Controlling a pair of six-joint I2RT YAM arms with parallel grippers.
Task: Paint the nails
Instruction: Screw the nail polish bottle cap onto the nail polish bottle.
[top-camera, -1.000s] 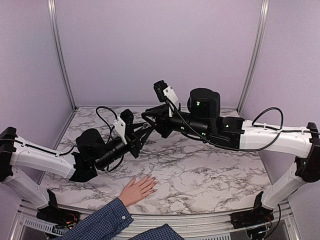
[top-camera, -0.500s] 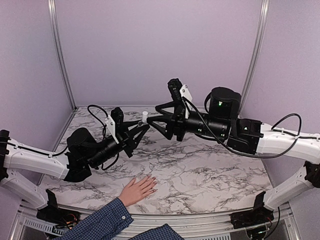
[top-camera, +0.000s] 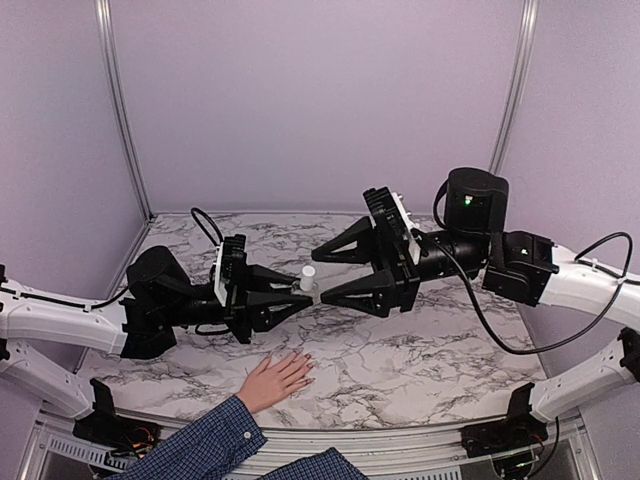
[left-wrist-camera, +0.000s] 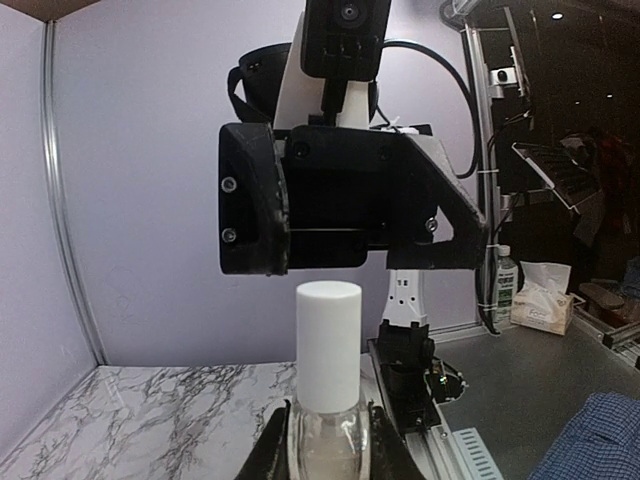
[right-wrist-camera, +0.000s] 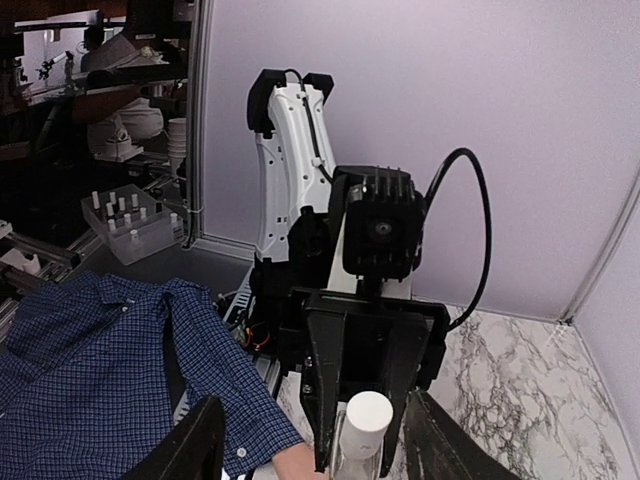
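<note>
Between the left gripper (top-camera: 298, 298) fingers I have a small clear bottle (left-wrist-camera: 325, 440) clamped by its glass body, jaws drawn in narrow against it, with its white cap (left-wrist-camera: 328, 338) standing free beyond the tips. Facing the bottle, the right gripper (top-camera: 320, 278) has its jaws wide. One finger sits on each side of the cap and neither touches it. On that arm's own wrist camera the two fingers (right-wrist-camera: 198, 450) sit well apart with the cap between them. Only the left arm holds the bottle up off the surface.

Nearer to me than the bottle, and below it, a human hand (top-camera: 275, 380) lies flat and palm down on the white marbled tabletop (top-camera: 440, 350), fingers spread and pointing right. The nails (top-camera: 304, 372) are at those fingertips, dark reddish in colour. A blue plaid sleeve (top-camera: 200, 445) runs from the wrist over the near edge.

Behind the bottle, plain lavender walls (top-camera: 320, 100) close the cell, with aluminium posts (top-camera: 118, 110) at the corners. Past the bottle on the left wrist camera, outside the cell, a tissue box (left-wrist-camera: 545, 305) sits on a grey bench. The right wrist camera shows a clear tub (right-wrist-camera: 130, 222) of small white-capped bottles out there.
</note>
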